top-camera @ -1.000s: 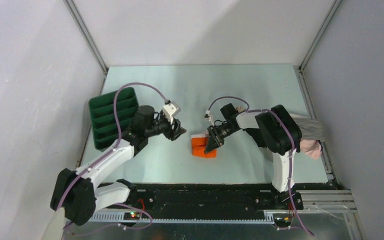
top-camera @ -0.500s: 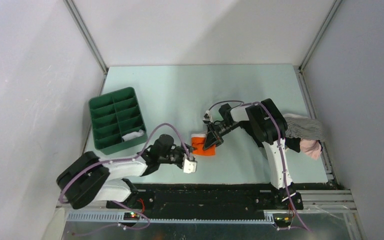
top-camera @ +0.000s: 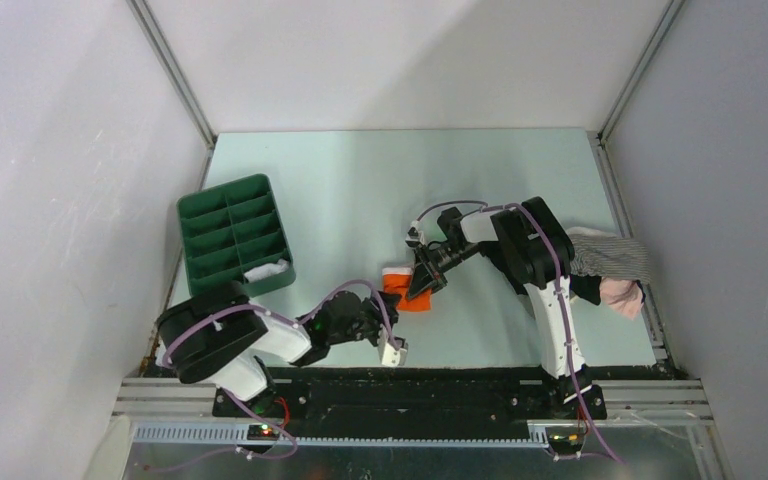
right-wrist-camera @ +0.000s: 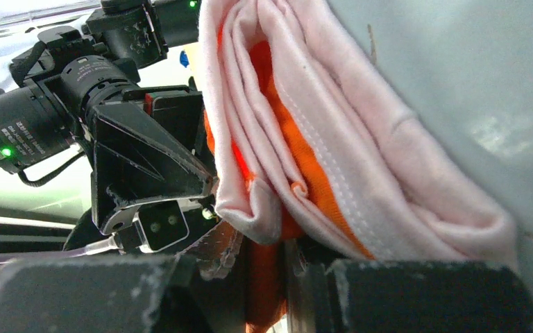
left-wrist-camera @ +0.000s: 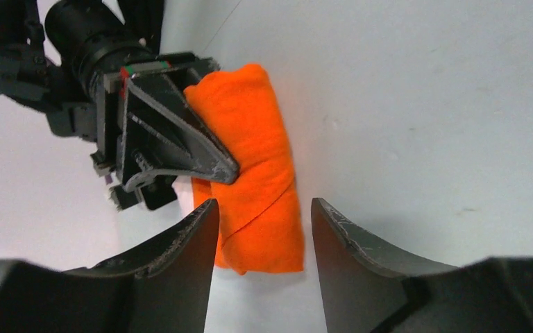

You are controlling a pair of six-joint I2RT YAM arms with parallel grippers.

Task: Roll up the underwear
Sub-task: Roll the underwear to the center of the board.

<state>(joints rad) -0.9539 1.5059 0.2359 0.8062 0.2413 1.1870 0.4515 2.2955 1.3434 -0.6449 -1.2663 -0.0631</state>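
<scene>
Underwear, rolled into an orange bundle, lies on the counter just ahead of our released left end effector. Our right end effector clenches its far side. Rolling looks nearly finished; next, the left should grasp it.

Bright, even overhead light throws only faint soft shadows on the pale table, and in both wrist views the near fingers sit dark and blurred (the background washes out white).
</scene>
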